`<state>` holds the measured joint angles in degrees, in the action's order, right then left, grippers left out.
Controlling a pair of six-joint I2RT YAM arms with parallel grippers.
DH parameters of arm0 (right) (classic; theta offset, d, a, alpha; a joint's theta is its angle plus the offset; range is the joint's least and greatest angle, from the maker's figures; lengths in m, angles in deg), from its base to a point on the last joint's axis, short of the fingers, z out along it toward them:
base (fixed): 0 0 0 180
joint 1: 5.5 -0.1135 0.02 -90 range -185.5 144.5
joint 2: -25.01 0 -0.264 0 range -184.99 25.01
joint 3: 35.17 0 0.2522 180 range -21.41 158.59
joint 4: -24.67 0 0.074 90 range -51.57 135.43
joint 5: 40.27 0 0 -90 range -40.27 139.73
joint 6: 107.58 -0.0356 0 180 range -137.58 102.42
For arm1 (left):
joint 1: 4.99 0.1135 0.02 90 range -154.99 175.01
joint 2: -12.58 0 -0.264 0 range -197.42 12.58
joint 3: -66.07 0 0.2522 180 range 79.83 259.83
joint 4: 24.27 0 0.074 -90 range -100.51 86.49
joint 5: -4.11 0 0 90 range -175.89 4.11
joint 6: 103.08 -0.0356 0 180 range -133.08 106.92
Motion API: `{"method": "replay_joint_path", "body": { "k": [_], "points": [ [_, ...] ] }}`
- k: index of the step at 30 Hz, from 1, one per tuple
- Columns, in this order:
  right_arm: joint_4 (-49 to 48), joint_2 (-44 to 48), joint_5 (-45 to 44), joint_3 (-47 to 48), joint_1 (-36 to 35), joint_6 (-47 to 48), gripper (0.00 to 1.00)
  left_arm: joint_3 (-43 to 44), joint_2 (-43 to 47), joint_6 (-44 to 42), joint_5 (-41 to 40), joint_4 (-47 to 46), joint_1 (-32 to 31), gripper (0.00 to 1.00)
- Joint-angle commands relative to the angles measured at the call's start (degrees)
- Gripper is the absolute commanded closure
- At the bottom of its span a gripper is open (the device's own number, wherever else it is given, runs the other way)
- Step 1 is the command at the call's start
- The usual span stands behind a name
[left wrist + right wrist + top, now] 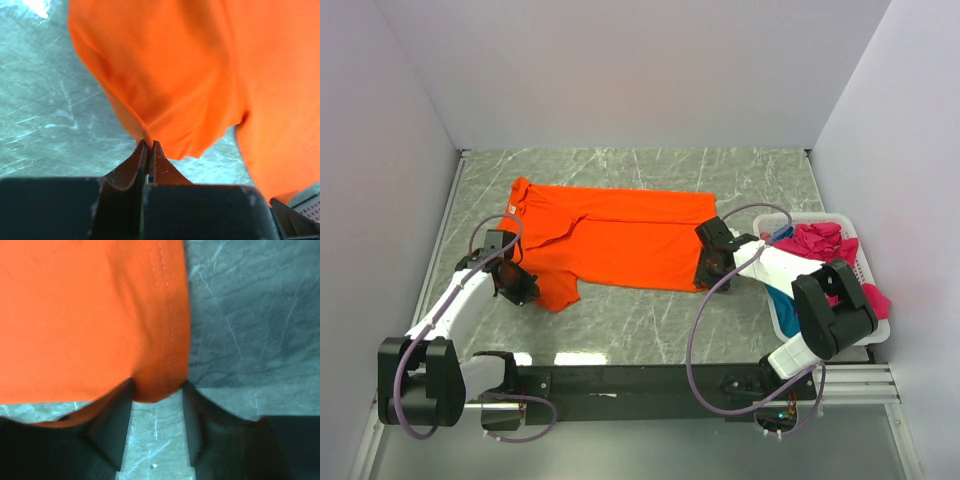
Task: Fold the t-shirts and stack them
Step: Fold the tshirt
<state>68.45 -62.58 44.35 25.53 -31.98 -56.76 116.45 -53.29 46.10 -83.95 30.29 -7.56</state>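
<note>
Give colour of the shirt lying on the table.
The shirt is plain bright orange; the top external view shows it best.

Nothing legible — the orange t-shirt (620, 235) shows no readable print.

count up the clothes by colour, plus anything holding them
orange t-shirt: 1, partly folded
magenta-pink cloth: 1 bunched heap, could be more than one shirt
teal-blue cloth: 1, mostly hidden
white basket: 1, holding the magenta-pink and teal-blue cloth
total: 4
</note>
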Motion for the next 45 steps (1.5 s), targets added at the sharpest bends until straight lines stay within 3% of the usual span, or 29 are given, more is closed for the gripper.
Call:
{"method": "replay_joint_path", "body": {
  "k": [1, 5, 6, 9, 14, 21, 36, 45],
  "points": [
    [-1.81, -0.74, -1.56, 0.52, 0.11, -1.16, 0.54, 2.58, 1.79, -1.34, 0.62, -1.16, 0.02, 0.99],
    [-1.02, 0.05, -1.73, 0.17, 0.11, -1.51, 0.65, 3.19, 2.49, -1.61, 2.45, -1.42, 0.02, 0.99],
    [-0.49, 0.66, -1.82, 0.26, 0.11, -1.51, 0.74, 3.28, 2.93, -1.61, 2.63, -1.77, 0.02, 0.99],
    [-0.05, 1.28, -1.82, 1.22, 0.02, -0.38, 0.85, 3.81, 3.11, -0.82, 2.28, -2.47, 0.02, 0.99],
    [0.65, -0.21, 0.90, 4.82, 0.02, 1.29, 0.94, 6.18, 0.40, -0.56, 5.53, -4.41, 0.02, 0.99],
    [4.33, -2.58, -0.59, 11.24, -0.06, 3.67, 0.99, 10.83, -2.60, -0.73, 7.38, -5.99, 0.72, 0.99],
    [8.91, -7.50, -1.73, 24.16, 2.48, 7.01, 0.99, 24.19, -9.10, -3.98, 8.18, -8.01, 5.12, 0.99],
    [10.67, -10.76, -1.47, 31.01, 5.03, 9.12, 0.99, 27.62, -11.03, -5.21, 7.30, -13.46, 6.08, 0.99]
  ]
}}
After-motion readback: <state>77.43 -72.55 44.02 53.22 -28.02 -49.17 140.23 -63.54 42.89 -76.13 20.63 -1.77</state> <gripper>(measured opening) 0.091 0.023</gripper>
